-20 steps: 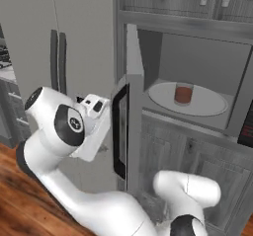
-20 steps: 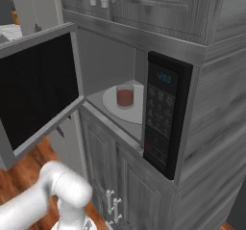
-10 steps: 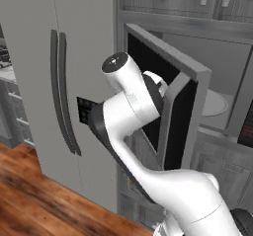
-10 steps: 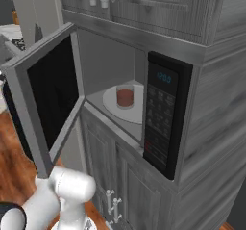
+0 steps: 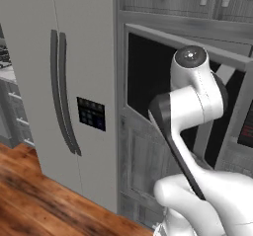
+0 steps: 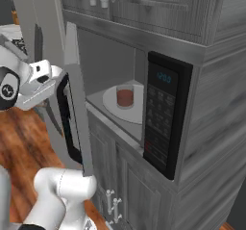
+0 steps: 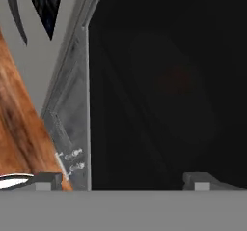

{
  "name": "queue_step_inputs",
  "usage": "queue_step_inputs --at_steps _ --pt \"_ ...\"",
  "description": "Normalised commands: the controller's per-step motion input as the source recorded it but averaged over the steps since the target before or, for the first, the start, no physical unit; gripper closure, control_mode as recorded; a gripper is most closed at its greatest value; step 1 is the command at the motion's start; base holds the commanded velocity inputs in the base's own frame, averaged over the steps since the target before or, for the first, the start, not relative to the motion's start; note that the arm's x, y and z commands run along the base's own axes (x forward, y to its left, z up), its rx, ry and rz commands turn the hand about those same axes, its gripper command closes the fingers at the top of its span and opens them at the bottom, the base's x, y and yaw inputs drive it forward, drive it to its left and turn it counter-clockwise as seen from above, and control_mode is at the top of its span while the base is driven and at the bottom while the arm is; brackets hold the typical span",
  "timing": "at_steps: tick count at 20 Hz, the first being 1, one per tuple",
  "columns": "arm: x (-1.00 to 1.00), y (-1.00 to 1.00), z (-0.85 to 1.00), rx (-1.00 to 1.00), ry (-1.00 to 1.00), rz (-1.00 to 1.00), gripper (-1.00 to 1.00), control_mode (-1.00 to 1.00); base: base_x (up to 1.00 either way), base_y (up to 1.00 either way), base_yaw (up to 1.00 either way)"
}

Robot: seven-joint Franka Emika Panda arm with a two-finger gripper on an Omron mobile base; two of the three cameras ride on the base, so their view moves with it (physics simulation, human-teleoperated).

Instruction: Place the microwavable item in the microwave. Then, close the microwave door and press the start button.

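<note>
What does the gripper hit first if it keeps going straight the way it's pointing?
Most likely the black glass of the microwave door. The open gripper faces it squarely in the hand view, the finger tips look close to it, and nothing sits between. Exact gap is unclear.

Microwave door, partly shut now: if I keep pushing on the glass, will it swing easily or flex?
The microwave door looks like a rigid steel-framed panel, so it should probably swing as one piece, not flex. Its black glass seems smooth, so the open fingers might slide. The cup sits well inside and is unlikely to be hit.

Microwave door partly behind arm
</note>
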Motion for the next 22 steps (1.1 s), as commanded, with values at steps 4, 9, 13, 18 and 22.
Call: queue_step_inputs --at_steps 4,9,13,18,22 --pt "0.42 -0.75 0.01 0.06 -0.17 0.0 -1.0 -1.0 0.0 0.0 0.0" --pt "0.55 -0.44 0.08 0.01 -0.1 0.0 -1.0 -1.0 0.0 0.0 0.0" --pt "0.61 -0.34 0.01 0.0 -0.04 0.0 -1.0 -1.0 0.0 0.0 0.0" --pt "0.61 -0.25 0.0 0.0 -0.01 0.01 -1.0 -1.0 0.0 0.0 0.0" --pt "0.61 -0.26 -0.02 0.0 0.0 0.0 -1.0 -1.0 0.0 0.0 0.0"
